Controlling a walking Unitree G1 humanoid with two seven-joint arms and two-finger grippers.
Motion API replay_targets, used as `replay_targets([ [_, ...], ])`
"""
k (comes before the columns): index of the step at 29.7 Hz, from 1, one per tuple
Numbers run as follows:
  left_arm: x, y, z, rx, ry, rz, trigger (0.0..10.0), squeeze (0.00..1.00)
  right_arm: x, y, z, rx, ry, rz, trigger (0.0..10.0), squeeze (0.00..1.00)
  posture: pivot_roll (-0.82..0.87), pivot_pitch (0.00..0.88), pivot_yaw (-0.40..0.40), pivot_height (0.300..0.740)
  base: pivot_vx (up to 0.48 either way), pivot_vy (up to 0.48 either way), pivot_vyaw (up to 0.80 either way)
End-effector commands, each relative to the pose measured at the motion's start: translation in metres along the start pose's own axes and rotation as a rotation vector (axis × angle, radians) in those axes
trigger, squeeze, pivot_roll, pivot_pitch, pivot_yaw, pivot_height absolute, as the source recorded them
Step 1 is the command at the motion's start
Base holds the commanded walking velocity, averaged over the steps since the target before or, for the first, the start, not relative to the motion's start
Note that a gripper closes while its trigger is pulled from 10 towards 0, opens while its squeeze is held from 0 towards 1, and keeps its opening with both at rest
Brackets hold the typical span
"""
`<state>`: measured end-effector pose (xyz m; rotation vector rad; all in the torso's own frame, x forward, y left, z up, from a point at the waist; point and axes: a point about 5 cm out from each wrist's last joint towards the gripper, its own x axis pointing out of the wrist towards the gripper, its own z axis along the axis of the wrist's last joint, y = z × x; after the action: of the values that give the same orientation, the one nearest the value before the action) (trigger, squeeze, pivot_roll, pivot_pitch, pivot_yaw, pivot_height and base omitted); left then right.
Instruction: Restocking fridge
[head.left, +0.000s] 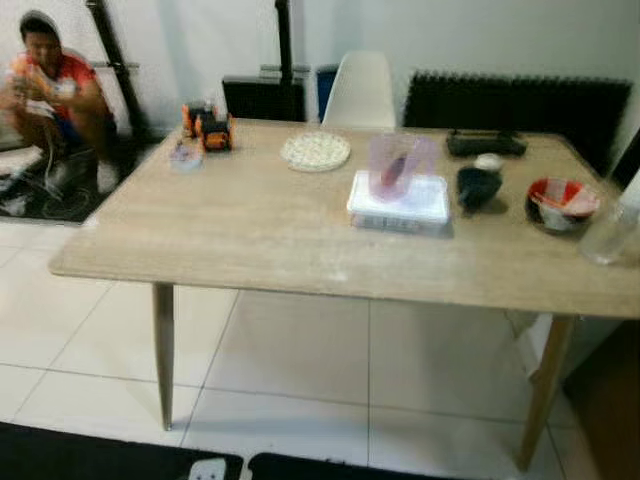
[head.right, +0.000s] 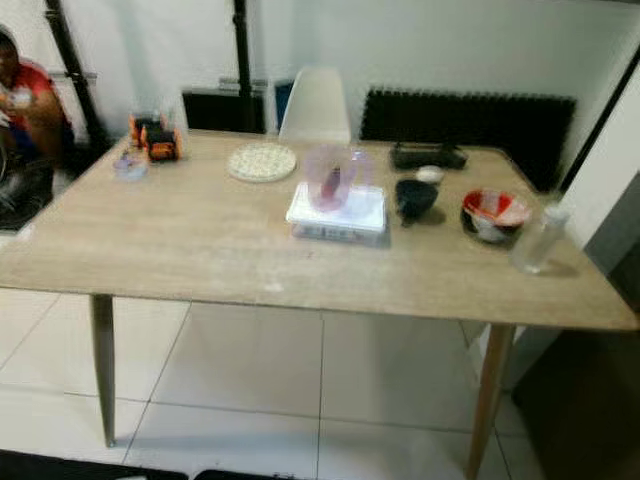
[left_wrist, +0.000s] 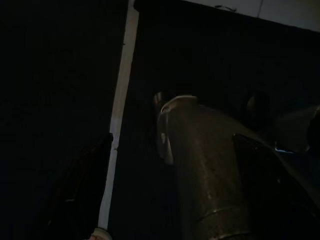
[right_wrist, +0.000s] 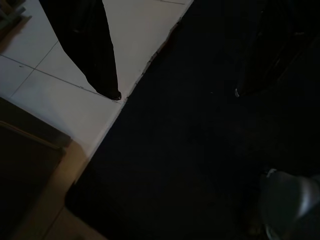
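Currently we stand back from a light wooden table (head.left: 250, 240), both arms hanging low over a dark mat (right_wrist: 200, 150) and white tile floor (right_wrist: 75, 55). The right gripper (right_wrist: 175, 90) points down with its two black fingers (right_wrist: 95, 50) spread wide apart, released and grasping nothing. The left gripper (left_wrist: 165, 200) sits in deep shade; a dark finger shows at each side of its wrist view, well apart with nothing between them, so we read it as released too.

Stock on the table: a clear lidded container (head.left: 400, 203) near the middle, with a translucent pink pitcher (head.left: 397, 165) just behind it or on it; we cannot tell which. Further right are a small dark blue-green mug, a red and white bowl (head.left: 560, 203), and a clear bottle (head.right: 540, 238) by the right edge. A round pale plate (head.left: 315, 151) and an orange and black toy (head.left: 207, 127) lie toward the far left. A white chair (head.left: 362, 88) stands behind the table. A person (head.left: 50, 90) crouches in the far left corner.

Our judgement: the step is the approach, nothing lifted yet. To do it well we would walk square to the near edge opposite the container, stop close enough to reach without leaning, and raise the arms only once clear of the tabletop lip. The pitcher looks tippy, so take it separately.
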<state>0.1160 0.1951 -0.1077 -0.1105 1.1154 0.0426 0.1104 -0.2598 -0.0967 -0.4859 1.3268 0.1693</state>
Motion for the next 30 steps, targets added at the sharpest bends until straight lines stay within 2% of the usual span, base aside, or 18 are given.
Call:
replay_targets([
  [1,0.0,-0.002,-0.005,0.002,0.022,-0.002,10.0,0.0,0.0,0.002,0.001,0.0,-0.003,0.005,10.0,0.0,-0.07,0.0,-0.039,0.74,0.0,0.0,0.0],
  [20,0.001,-0.002,0.001,0.016,0.004,0.022,10.0,0.0,0.001,0.002,0.011,-0.01,-0.058,-0.035,10.0,0.0,-0.06,0.0,-0.043,0.74,0.0,0.0,0.0],
  [23,0.001,-0.002,0.003,0.02,0.001,0.027,10.0,0.0,0.0,0.001,0.014,-0.045,-0.066,-0.056,10.0,0.0,-0.06,0.0,-0.045,0.74,0.0,0.0,0.0],
  [24,0.001,-0.002,0.003,0.014,0.003,0.021,10.0,1.0,0.001,0.002,0.015,-0.035,-0.07,-0.034,10.0,0.5,-0.06,0.0,-0.044,0.74,0.0,0.0,0.0],
  [25,0.001,-0.001,0.002,0.007,0.004,0.019,10.0,1.0,0.001,0.003,0.015,-0.032,-0.069,-0.021,10.0,1.0,-0.06,0.0,-0.044,0.74,0.0,0.0,0.0],
  [30,0.001,0.001,0.002,0.002,0.005,0.032,10.0,1.0,0.001,0.001,0.015,-0.036,-0.066,-0.042,10.0,1.0,-0.06,0.0,-0.044,0.74,0.0,0.0,0.0],
])
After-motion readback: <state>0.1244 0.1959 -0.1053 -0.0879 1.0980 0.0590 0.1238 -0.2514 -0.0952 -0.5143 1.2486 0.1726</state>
